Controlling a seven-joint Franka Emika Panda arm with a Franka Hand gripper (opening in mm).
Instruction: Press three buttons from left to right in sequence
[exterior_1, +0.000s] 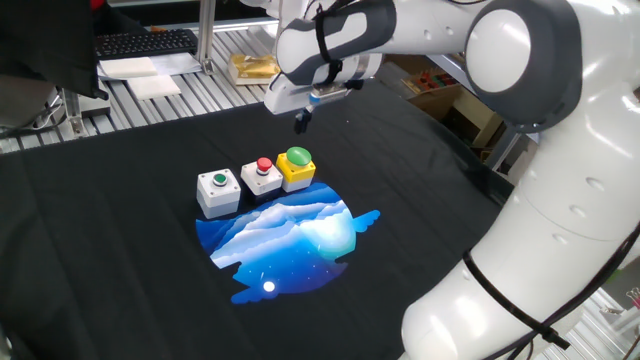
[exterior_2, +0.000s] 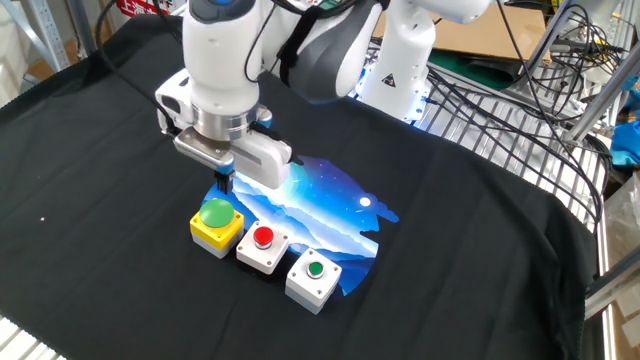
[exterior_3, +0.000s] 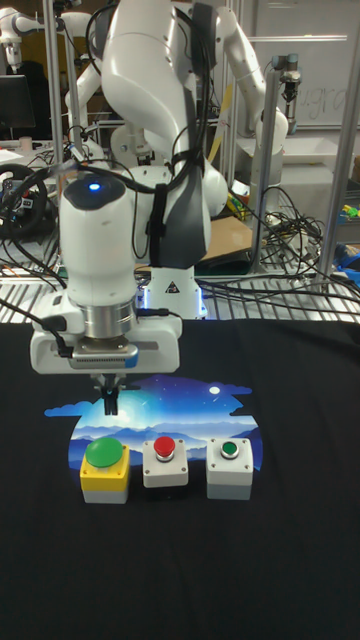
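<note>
Three buttons stand in a row at the edge of a blue printed mat (exterior_1: 290, 240). They are a grey box with a small green button (exterior_1: 218, 190) (exterior_2: 313, 278) (exterior_3: 229, 465), a grey box with a red button (exterior_1: 262, 175) (exterior_2: 262, 246) (exterior_3: 164, 460), and a yellow box with a green dome (exterior_1: 296, 167) (exterior_2: 216, 225) (exterior_3: 104, 465). My gripper (exterior_1: 301, 120) (exterior_2: 223, 180) (exterior_3: 108, 398) points down, hanging above and slightly behind the yellow box without touching it. Its fingertips meet in one narrow tip and hold nothing.
A black cloth (exterior_1: 120, 270) covers the table. Behind it on a slatted metal bench lie a keyboard (exterior_1: 145, 43), papers and a yellow packet (exterior_1: 255, 68). Cables (exterior_2: 520, 90) and the robot base (exterior_2: 400, 70) sit off the cloth's far side in the other fixed view.
</note>
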